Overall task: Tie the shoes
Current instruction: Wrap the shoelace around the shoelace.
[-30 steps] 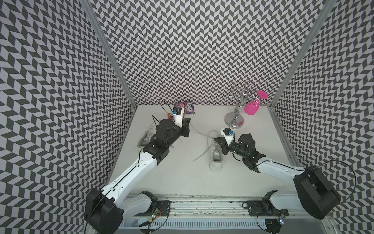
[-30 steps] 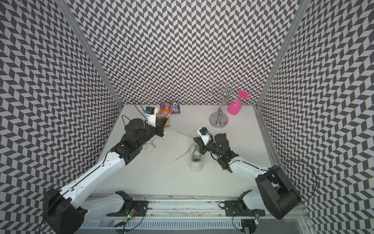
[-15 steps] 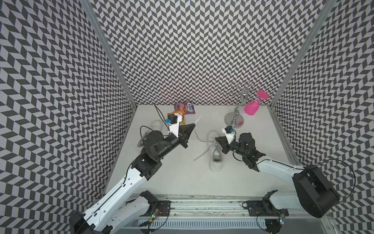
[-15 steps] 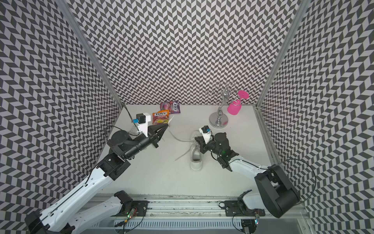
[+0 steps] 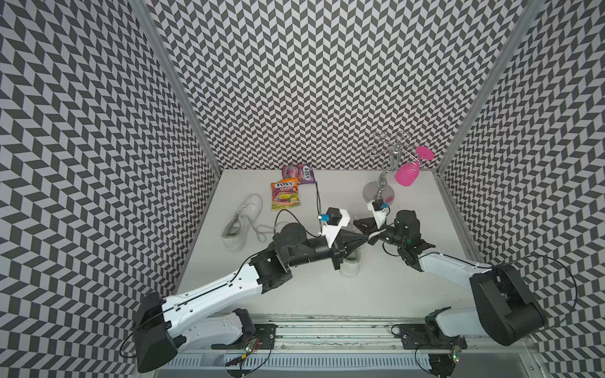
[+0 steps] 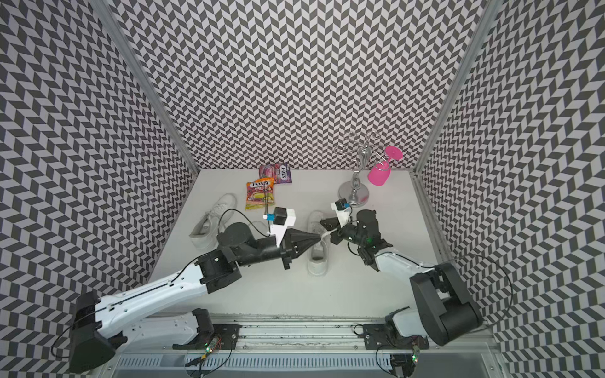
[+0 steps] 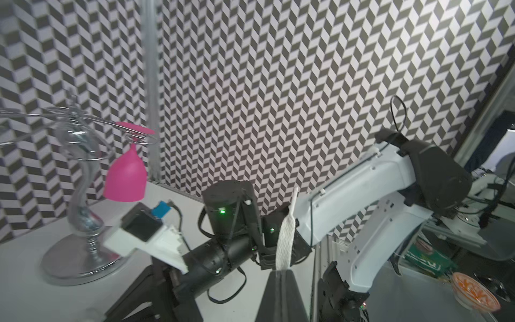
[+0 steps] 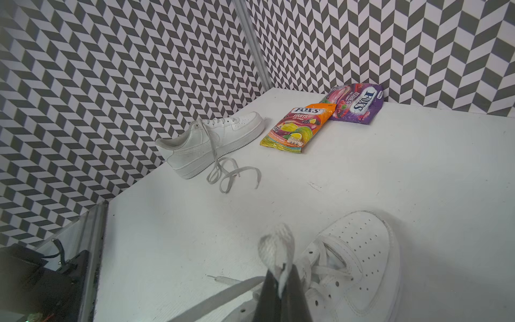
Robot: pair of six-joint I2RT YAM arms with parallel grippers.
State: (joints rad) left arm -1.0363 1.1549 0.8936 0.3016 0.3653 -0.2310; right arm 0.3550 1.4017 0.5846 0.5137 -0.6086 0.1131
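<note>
Over the middle shoe (image 6: 318,248), the left gripper (image 6: 319,238) and right gripper (image 6: 334,236) each pinch a lace (image 7: 284,239) shut; the other shoe (image 5: 241,220) lies far left on the counter (image 5: 409,294). Uneven pulling could slip a flat lace free or drag the shoe

Chevron-patterned walls (image 5: 304,81) enclose a white tabletop (image 5: 327,294).

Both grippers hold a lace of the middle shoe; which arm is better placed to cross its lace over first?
Probably the left: the left gripper holds its lace above the shoe, while the right gripper sits beside it.
</note>
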